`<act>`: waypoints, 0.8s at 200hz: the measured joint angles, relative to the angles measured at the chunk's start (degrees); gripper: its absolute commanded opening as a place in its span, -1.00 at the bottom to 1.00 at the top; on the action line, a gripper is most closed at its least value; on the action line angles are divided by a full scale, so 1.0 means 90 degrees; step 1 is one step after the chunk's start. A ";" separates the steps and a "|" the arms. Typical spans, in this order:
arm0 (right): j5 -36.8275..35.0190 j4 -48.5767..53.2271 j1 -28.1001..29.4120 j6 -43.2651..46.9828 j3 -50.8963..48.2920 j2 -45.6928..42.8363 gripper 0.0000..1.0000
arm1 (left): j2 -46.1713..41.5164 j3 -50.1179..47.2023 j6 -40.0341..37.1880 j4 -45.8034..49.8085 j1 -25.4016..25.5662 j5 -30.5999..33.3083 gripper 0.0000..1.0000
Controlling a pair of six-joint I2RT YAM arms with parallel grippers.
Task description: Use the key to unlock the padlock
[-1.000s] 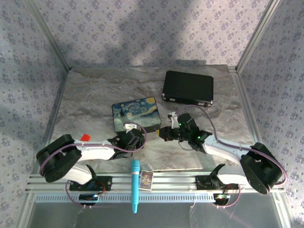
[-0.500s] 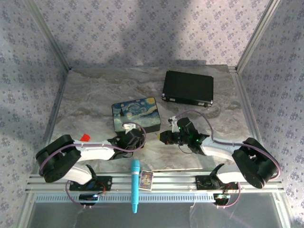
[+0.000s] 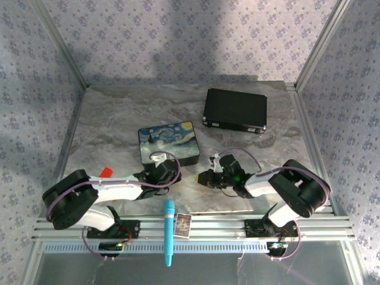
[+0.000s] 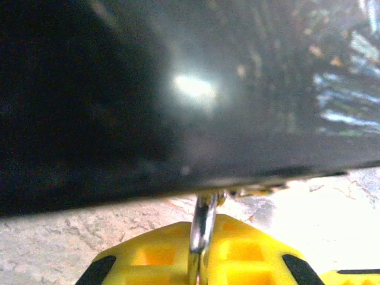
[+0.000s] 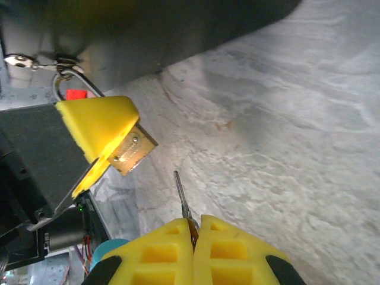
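Observation:
The brass padlock (image 5: 132, 152) hangs by its silver shackle (image 4: 202, 228) from the latch on the front of the Starry-Night box (image 3: 168, 141). My left gripper (image 3: 164, 173) is shut on the padlock at the box's front edge, and its yellow finger (image 5: 98, 126) covers the top of the brass body. In the left wrist view the shackle rises between the shut left gripper (image 4: 202, 243). My right gripper (image 5: 193, 224) is shut on the key (image 5: 181, 193). The thin blade points at the padlock with a small gap between them. From above, the right gripper (image 3: 200, 177) sits just right of the left one.
A black case (image 3: 235, 110) lies at the back right. A teal pen (image 3: 169, 233) and a small card (image 3: 183, 226) rest on the front rail between the arm bases. A red piece (image 3: 106, 172) sits by the left arm. Patterned walls close in the table.
The right arm has folded in, bringing the gripper with the key down and nearer, closer to the padlock. The painted box shifted slightly left. The left gripper has tightened its hold.

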State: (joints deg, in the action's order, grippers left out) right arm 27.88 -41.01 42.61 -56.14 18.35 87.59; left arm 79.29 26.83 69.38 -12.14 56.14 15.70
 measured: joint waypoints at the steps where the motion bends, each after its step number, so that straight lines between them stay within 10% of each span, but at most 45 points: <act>1: 0.0002 -0.0002 0.0000 -0.0005 0.0000 0.0000 -1.00 | 0.0000 -0.0002 0.0017 -0.0005 0.0000 -0.0002 -1.00; 160: 0.1319 -0.2448 -0.0158 -0.1151 0.0155 0.1579 -1.00 | -0.0010 -0.0588 0.1183 -0.1671 -0.0270 -0.0357 -1.00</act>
State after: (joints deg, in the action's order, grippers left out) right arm 39.75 -63.05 41.19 -66.50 19.75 101.80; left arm 79.20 21.54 80.03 -27.18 53.71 12.49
